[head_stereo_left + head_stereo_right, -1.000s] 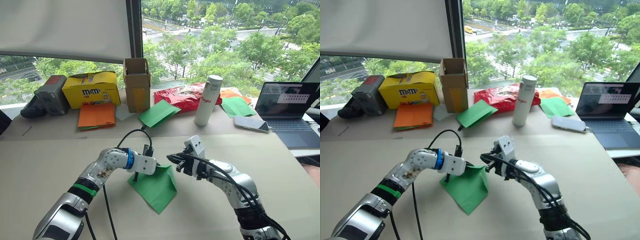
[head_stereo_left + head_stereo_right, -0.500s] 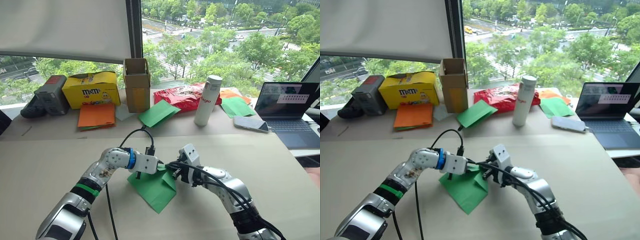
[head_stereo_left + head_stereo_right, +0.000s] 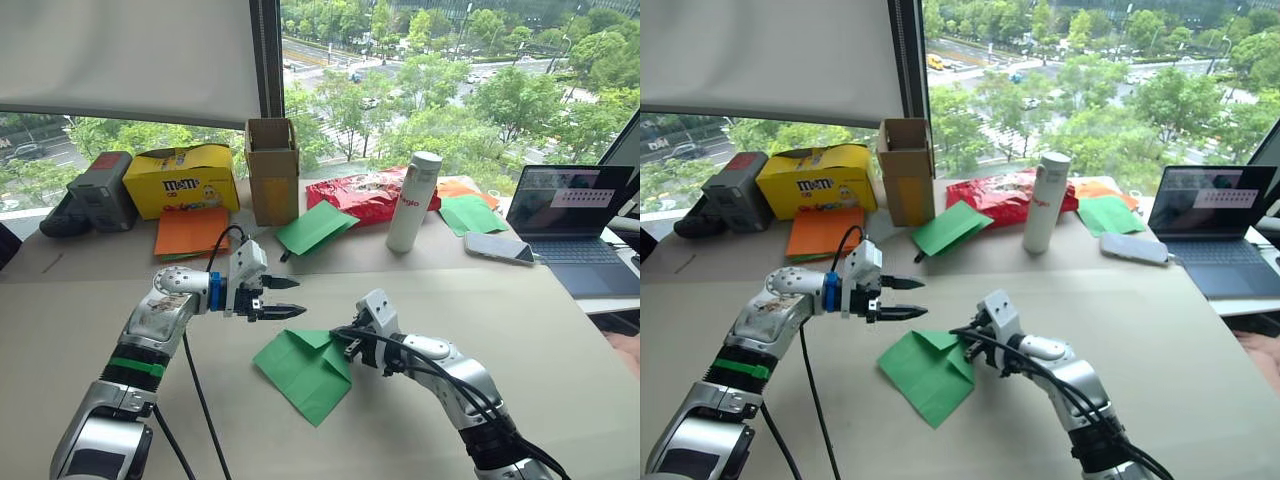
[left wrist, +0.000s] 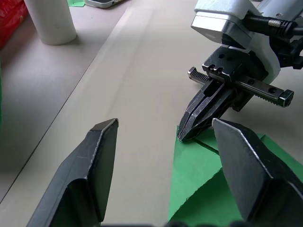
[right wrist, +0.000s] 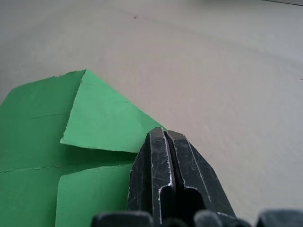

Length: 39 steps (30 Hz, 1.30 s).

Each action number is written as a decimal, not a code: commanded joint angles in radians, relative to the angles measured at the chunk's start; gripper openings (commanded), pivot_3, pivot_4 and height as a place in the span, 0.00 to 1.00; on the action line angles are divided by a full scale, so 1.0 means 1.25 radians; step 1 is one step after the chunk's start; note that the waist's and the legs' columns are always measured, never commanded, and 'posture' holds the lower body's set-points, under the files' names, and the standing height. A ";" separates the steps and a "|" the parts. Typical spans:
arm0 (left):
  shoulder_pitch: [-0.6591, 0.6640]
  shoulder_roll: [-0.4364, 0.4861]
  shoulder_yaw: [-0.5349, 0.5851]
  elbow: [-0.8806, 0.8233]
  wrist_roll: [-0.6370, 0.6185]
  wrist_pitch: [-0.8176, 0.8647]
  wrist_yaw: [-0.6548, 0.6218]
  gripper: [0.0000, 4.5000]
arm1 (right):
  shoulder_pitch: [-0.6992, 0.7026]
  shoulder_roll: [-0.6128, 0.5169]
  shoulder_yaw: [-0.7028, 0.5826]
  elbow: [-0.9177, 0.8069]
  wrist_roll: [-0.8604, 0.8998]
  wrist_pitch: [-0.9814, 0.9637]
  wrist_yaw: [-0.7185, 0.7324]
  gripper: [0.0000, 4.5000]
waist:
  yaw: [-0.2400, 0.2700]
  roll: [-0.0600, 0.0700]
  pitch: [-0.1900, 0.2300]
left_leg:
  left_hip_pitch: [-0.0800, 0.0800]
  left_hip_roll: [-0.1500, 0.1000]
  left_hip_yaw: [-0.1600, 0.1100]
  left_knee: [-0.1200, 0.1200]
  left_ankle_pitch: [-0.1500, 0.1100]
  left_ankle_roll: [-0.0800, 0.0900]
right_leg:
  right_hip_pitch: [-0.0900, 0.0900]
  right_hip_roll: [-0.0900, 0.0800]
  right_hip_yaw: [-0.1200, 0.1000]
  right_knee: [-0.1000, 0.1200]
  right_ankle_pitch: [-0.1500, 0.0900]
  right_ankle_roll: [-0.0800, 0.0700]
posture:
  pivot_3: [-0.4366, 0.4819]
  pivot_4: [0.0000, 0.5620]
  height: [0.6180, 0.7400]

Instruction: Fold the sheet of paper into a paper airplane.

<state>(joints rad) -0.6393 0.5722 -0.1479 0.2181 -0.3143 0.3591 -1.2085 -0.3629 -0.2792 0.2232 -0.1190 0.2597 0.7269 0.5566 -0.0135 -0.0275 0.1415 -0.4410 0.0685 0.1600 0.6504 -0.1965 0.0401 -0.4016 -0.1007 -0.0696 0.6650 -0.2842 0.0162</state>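
The bright green sheet of paper (image 3: 305,372) lies flat on the table with two corner flaps folded inward (image 5: 106,124). A paper airplane is not in view. My right gripper (image 3: 345,346) is shut, and its closed tips rest on the sheet's far right corner (image 4: 185,135). My left gripper (image 3: 288,298) hovers open above the table, up and to the left of the sheet, with nothing between its fingers (image 4: 102,156). It is apart from the paper.
Along the back stand a yellow candy box (image 3: 185,178), a cardboard box (image 3: 273,170), a red bag (image 3: 365,192) and a white bottle (image 3: 415,200). Orange sheets (image 3: 193,230) and other green sheets (image 3: 315,226) lie there. A phone (image 3: 500,247) and laptop (image 3: 575,215) are at the right.
My left gripper opened, let go of the sheet and rose away to the back left. My right gripper came down onto the sheet's corner, which now lies flat.
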 commanded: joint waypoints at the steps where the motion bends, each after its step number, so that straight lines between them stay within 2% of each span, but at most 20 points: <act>1: 0.046 -0.006 -0.052 -0.049 0.070 -0.010 0.055 0.39 | 0.022 0.001 0.011 0.002 -0.005 0.015 -0.006 0.00 | 0.000 0.000 0.000 | 0.000 0.000 0.000 0.000 0.000 0.000 | 0.000 0.000 0.000 0.000 0.000 0.000 | 0.48 0.27 0.99; 6: 0.103 -0.018 -0.106 -0.084 0.148 0.015 0.130 0.02 | 0.022 0.006 0.009 -0.002 -0.006 0.015 -0.012 0.00 | 0.000 0.000 0.000 | 0.000 0.000 0.000 0.000 0.000 0.000 | 0.000 0.001 0.001 0.000 0.000 0.000 | 0.48 0.27 0.99; 13: 0.133 -0.023 -0.119 -0.087 0.197 0.042 0.194 0.01 | 0.000 0.031 0.037 0.007 -0.018 -0.048 0.005 0.00 | 0.001 0.000 -0.001 | 0.000 0.000 0.000 0.000 0.000 0.000 | 0.000 0.001 0.001 0.000 0.000 -0.001 | 0.48 0.27 0.99; 18: 0.148 -0.043 -0.111 -0.119 0.172 0.076 0.210 0.01 | -0.016 0.069 0.056 0.059 -0.047 -0.092 -0.011 0.00 | 0.000 0.000 -0.002 | 0.001 0.001 0.000 0.000 0.000 0.000 | 0.000 0.002 0.001 0.001 0.000 -0.001 | 0.48 0.27 0.99; 24: 0.159 -0.061 -0.110 -0.143 0.159 0.098 0.211 0.01 | -0.035 0.060 0.056 0.138 -0.101 -0.135 -0.035 0.00 | 0.003 0.000 -0.003 | 0.001 0.000 -0.001 0.000 0.000 0.000 | 0.001 0.001 0.002 0.001 0.000 -0.001 | 0.48 0.27 0.99; 36: 0.147 -0.091 -0.098 -0.110 0.143 0.075 0.203 0.01 | 0.035 0.006 -0.023 0.071 -0.061 -0.126 -0.025 0.00 | 0.016 0.001 -0.004 | 0.004 0.000 -0.003 0.001 0.000 0.000 | 0.007 0.001 0.001 -0.001 0.000 0.000 | 0.48 0.27 0.99; 39: 0.141 -0.099 -0.101 -0.095 0.146 0.067 0.196 0.01 | 0.028 0.005 -0.065 0.012 -0.028 -0.127 -0.015 0.00 | 0.017 0.001 -0.004 | 0.004 0.000 -0.003 0.001 0.000 0.000 | 0.007 0.001 0.001 -0.001 0.000 0.000 | 0.48 0.27 0.99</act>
<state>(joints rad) -0.4587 0.4528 -0.2657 0.0844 -0.1267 0.4522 -0.9568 -0.3284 -0.2570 0.1905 -0.0495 0.2016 0.5550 0.5411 0.0084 -0.0267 0.1370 -0.4358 0.0681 0.1566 0.6516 -0.1969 0.0405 -0.3926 -0.0999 -0.0679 0.6637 -0.2839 0.0156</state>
